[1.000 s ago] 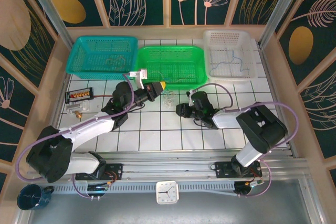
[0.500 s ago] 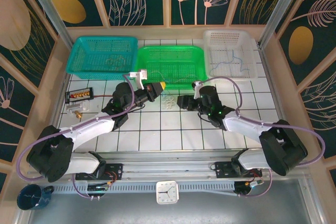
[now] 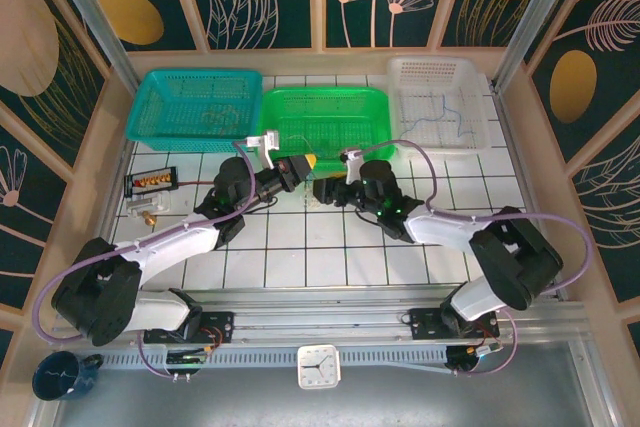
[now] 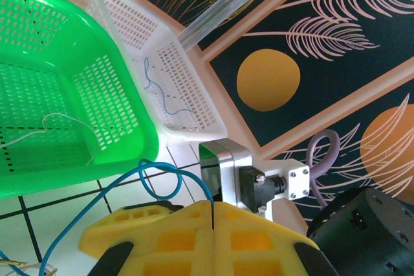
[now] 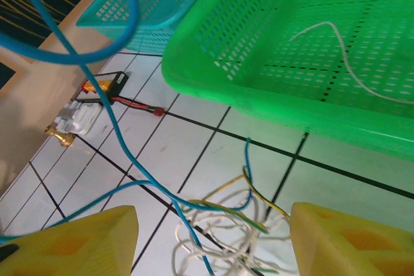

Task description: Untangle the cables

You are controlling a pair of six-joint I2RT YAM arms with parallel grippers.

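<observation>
The left gripper's jaws are pressed together on 1 blue cable. It loops up from their tips and runs down to the clump of cables on the bench. The right gripper's jaws stand wide, 1 on each side of that clump, gripping nothing. Beyond these jaws sits the green basket, with 1 pale cable lying inside it.
</observation>
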